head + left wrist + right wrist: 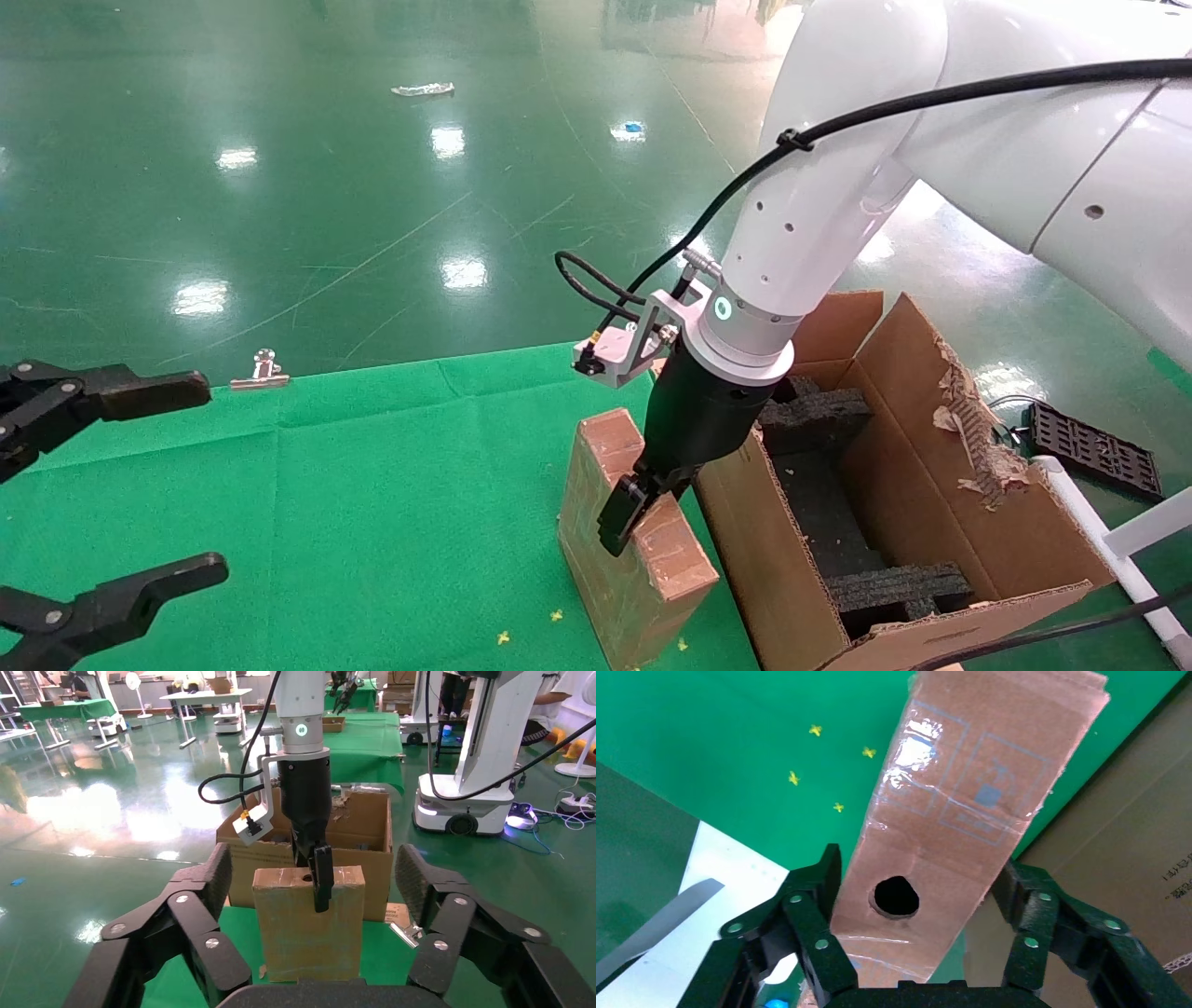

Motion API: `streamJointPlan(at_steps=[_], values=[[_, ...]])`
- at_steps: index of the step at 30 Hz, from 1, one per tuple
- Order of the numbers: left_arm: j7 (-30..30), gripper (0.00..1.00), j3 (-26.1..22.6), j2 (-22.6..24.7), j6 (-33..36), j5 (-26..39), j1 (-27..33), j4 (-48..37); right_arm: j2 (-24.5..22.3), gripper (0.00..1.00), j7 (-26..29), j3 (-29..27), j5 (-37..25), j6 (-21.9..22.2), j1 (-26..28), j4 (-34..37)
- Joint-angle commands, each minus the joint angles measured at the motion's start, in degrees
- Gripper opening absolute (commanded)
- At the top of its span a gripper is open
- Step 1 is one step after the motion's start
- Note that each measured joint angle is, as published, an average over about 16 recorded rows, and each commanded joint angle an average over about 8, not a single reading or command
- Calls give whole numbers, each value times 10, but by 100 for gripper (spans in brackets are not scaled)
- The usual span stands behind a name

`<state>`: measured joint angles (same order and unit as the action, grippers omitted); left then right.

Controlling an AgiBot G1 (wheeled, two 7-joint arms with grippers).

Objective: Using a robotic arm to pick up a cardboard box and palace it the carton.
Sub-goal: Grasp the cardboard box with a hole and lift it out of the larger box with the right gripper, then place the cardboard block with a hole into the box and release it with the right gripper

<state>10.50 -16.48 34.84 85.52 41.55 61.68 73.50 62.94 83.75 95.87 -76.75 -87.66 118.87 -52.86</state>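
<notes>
Head view. Left gripper [88,485] nearest the lens, at 9 o'clock in frame; black fingers spread wide, empty, parked over green cloth [372,485]. Right gripper [643,499] on the robotic arm [801,224] at centre, reaching down onto cardboard box [633,550]; one finger [616,517] seen lying on the box's broad face that looks toward the left gripper, the other hidden behind. Box standing upright on its narrow edge, just beside the carton [894,522], at the carton's 9 o'clock. Carton open; black foam blocks [819,419] inside; ragged torn flap at its 3 o'clock side. Silver clip [261,371] at far cloth edge, well apart.

Left wrist view. Own fingers [204,931] splayed, holding nothing. Box dead ahead, facing broad-side on; right gripper straddling its upper edge next to a small round hole, carton directly behind.

Right wrist view. Fingers [814,931] bracketing the taped narrow face, hole centred between them. Whether pads press the faces: not resolvable; judged straddling, not clamped. Small yellow flecks [838,806] on cloth beyond.

Step in hand, judged: securing the grasp before lift. To do well: close squarely on both broad faces, confirm no slip, lift straight up until lower edge clears the carton wall, translate toward 3 o'clock, lower into the gap between foam blocks. Risk: tall slim box tipping if one pad lands first.
</notes>
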Motion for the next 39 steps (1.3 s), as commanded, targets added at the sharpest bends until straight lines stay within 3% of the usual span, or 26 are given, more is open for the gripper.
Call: streamJointPlan(at_steps=[1,12,19,29,39], values=[[0,0,0,0,0,0,0,0,-1,0,2,2,-1,1,0,-3],[0,0,0,0,0,0,0,0,-25,0,-5,-6,4,14,6,-17],[0,0,-1,0,0,-1,0,0,-63,0,-50,-35,20,30,42,-2],[-1,0,-1,0,0,-1,0,0,-142,0,-162,-89,13,60,163,106],[-1,0,-1,-1,-1,-1,0,0,-187,0,-213,-60,-77,56,222,233]])
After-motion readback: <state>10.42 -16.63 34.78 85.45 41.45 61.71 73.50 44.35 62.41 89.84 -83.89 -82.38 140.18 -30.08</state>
